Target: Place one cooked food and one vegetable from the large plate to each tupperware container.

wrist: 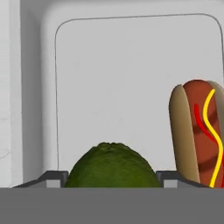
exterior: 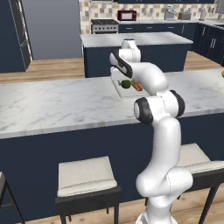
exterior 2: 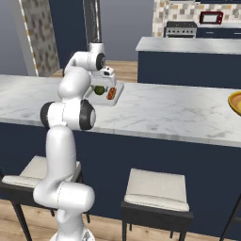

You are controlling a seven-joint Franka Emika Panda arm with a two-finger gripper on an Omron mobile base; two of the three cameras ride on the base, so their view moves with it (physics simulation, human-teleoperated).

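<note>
We're low over the container [wrist: 131, 87], gripper [wrist: 112, 177] spread with the green vegetable [wrist: 113, 166] between the fingertips; whether they pinch it, we cannot tell. Lift before letting go and it could come up again. A sideways drift could nudge the hot dog [wrist: 199, 131], just beside it.

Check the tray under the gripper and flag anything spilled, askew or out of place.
Nothing stands out. The white tupperware container sits flat on the marble counter, holding a hot dog and a green vegetable, both inside its walls. The gripper straddles the vegetable. No spill shows.
</note>
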